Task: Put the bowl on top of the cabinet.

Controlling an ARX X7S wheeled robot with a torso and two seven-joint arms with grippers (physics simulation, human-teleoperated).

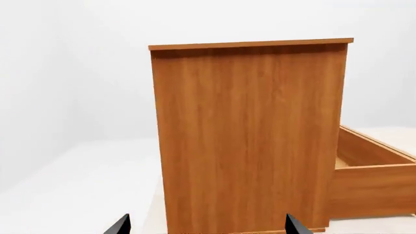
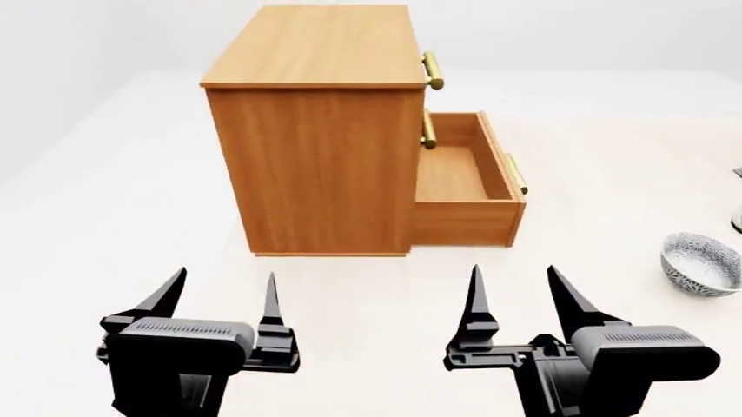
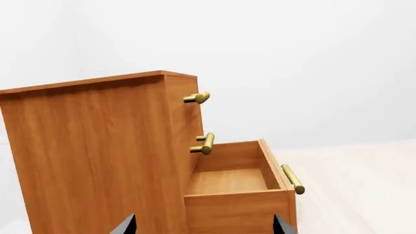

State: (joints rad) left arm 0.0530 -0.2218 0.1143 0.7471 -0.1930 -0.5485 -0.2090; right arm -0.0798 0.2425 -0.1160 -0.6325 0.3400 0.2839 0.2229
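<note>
Cabinet (image 2: 319,165) stands upper centre of head view; its flat top is unoccupied. Bottom drawer (image 2: 470,187) is pulled out to frame right, blocking that side. Bare bench (image 2: 139,217) is seen left of cabinet and between cabinet and lower-frame grippers.

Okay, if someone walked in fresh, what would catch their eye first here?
The tall orange-brown cabinet at centre, its bottom drawer pulled open and empty. Then the small patterned bowl alone on the pale surface at far right. Nearest the camera, the left gripper and right gripper hang open, holding nothing.
</note>
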